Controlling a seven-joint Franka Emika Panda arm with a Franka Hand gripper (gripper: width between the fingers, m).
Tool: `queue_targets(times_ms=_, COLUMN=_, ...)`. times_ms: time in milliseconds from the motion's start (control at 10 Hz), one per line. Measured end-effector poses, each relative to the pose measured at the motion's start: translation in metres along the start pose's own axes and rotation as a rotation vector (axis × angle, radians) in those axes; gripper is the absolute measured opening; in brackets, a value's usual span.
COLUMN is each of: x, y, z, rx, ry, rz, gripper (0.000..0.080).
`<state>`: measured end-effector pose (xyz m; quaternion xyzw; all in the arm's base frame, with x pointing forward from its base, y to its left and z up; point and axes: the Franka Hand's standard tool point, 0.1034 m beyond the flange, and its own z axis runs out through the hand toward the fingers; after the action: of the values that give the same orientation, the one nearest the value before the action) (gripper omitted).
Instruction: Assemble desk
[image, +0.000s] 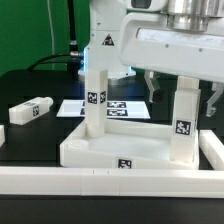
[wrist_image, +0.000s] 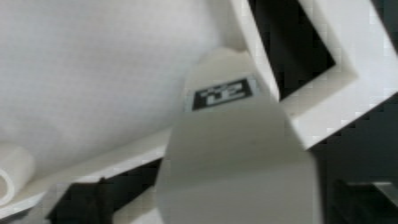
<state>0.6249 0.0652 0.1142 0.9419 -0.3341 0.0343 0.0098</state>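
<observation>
The white desk slab lies flat on the black table. Two white tagged legs stand upright in it, one at the exterior view's left and one at its right. My gripper has just let go of the right leg and is drawing up off its top. In the wrist view this leg runs down between my dark fingers, which are open around it, with the slab beneath. A third leg lies loose on the table at the left. The fourth leg is out of view.
The long white border rail runs along the front and up the right side. The marker board lies flat behind the slab. The arm's white body hangs over the slab's back.
</observation>
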Motion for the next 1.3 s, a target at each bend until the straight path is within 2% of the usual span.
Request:
queue_targets(times_ms=200, x=-0.014, y=0.022, z=-0.018, rx=0.032, ry=-0.011, rz=-0.049, gripper=0.0648)
queue_targets(times_ms=300, x=-0.017, y=0.038, z=-0.024, rx=0.034, ry=-0.025, rz=-0.077, gripper=0.0648)
queue_targets(times_ms=400, x=-0.012, y=0.053, z=-0.028, rx=0.028, ry=-0.035, rz=-0.090, gripper=0.0649)
queue_targets(times_ms=500, x=-0.006, y=0.059, z=-0.028, rx=0.031, ry=-0.036, rz=-0.082, gripper=0.0649)
queue_targets(times_ms=900, x=-0.007, y=0.060, z=-0.026, rx=0.029, ry=-0.037, rz=-0.102, gripper=0.0649)
queue_targets(times_ms=1000, x=-0.002, y=0.077, z=-0.024, rx=0.039, ry=-0.028, rz=-0.174, gripper=0.0649)
queue_targets(times_ms=1100, x=0.007, y=0.108, z=-0.021, rx=0.046, ry=-0.032, rz=-0.215, gripper=0.0649)
queue_targets(times_ms=1200, x=0.018, y=0.138, z=-0.019, rx=0.042, ry=-0.037, rz=-0.224, gripper=0.0649)
queue_targets(times_ms=1300, x=0.030, y=0.155, z=-0.017, rx=0.040, ry=-0.028, rz=-0.218, gripper=0.0649)
